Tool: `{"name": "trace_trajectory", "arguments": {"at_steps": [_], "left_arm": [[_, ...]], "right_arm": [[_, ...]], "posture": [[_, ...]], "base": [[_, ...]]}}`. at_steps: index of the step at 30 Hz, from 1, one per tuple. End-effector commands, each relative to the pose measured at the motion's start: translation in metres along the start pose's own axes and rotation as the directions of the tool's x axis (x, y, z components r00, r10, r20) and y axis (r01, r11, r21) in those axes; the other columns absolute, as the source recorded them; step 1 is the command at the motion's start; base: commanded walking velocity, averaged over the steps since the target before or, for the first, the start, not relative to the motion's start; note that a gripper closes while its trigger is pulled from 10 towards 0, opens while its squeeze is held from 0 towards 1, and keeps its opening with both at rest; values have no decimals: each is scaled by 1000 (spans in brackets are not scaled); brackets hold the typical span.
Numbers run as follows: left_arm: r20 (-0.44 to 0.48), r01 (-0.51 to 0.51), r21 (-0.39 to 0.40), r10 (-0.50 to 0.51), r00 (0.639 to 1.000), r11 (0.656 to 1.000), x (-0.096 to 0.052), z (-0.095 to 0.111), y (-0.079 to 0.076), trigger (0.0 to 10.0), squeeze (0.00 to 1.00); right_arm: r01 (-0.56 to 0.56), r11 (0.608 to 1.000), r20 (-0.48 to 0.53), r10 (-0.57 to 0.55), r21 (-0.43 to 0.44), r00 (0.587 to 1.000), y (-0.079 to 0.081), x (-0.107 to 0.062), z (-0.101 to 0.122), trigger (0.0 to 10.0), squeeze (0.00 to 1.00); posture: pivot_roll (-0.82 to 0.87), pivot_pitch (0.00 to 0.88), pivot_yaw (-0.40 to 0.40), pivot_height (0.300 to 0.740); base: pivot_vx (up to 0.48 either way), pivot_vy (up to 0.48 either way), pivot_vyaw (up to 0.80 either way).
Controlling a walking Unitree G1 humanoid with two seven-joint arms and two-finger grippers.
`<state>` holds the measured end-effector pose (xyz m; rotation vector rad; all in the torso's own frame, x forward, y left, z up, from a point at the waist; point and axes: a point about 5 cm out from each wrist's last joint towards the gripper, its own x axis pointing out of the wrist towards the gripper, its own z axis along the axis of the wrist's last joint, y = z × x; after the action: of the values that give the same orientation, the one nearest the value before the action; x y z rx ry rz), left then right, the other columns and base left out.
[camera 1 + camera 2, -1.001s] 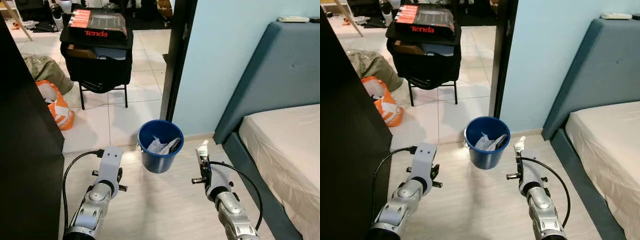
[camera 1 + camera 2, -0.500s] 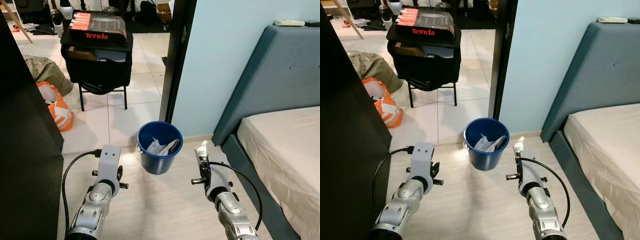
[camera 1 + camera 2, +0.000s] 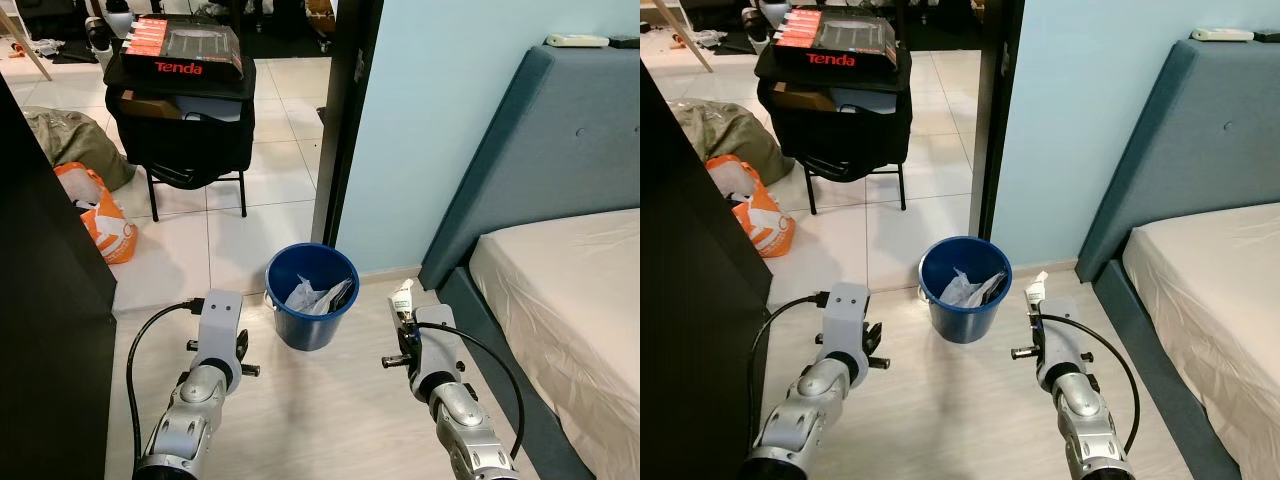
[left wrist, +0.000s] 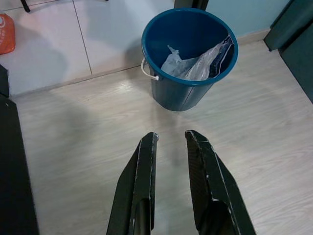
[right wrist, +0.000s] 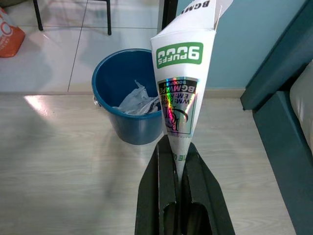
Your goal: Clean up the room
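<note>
A blue bucket point(image 3: 310, 296) with crumpled plastic inside stands on the wooden floor by the doorway. My right gripper point(image 5: 177, 149) is shut on a small white carton point(image 5: 183, 93) with green print, held upright to the right of the bucket point(image 5: 128, 98); the carton point(image 3: 402, 299) also peeks above my right wrist in the left eye view. My left gripper point(image 4: 170, 139) is open and holds nothing, hanging over the floor a short way in front of the bucket point(image 4: 188, 54).
A bed point(image 3: 570, 300) with a blue-grey headboard point(image 3: 530, 140) fills the right. A dark cabinet point(image 3: 45, 300) stands at my left. Through the doorway are a black chair bearing a Tenda box point(image 3: 182, 50), an orange bag point(image 3: 95, 210) and a grey-green sack point(image 3: 70, 135) on tiles.
The camera has shifted slightly, so the whole scene sits a little left. Both arms keep their pose and the carton stays in my right gripper.
</note>
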<state>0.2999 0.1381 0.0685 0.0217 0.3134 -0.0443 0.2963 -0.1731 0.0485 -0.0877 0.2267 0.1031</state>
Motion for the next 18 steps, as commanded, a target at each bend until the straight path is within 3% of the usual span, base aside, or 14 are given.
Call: {"name": "trace_trajectory", "arguments": {"at_steps": [1, 18], "left_arm": [[-13, 0, -8, 0, 1000, 1000, -2, -5, 1, 10000, 0], [5, 10, 3, -10, 1000, 1000, -1, -2, 1, 10000, 0]], "right_arm": [[-4, 1000, -13, 4, -2, 1000, 1, -1, -4, 10000, 0], [-3, 1000, -9, 3, 5, 1000, 1, -1, -4, 10000, 0]], "posture": [[19, 115, -73, 740], [22, 115, -70, 740]], "base": [[322, 0, 0], [298, 0, 0]]}}
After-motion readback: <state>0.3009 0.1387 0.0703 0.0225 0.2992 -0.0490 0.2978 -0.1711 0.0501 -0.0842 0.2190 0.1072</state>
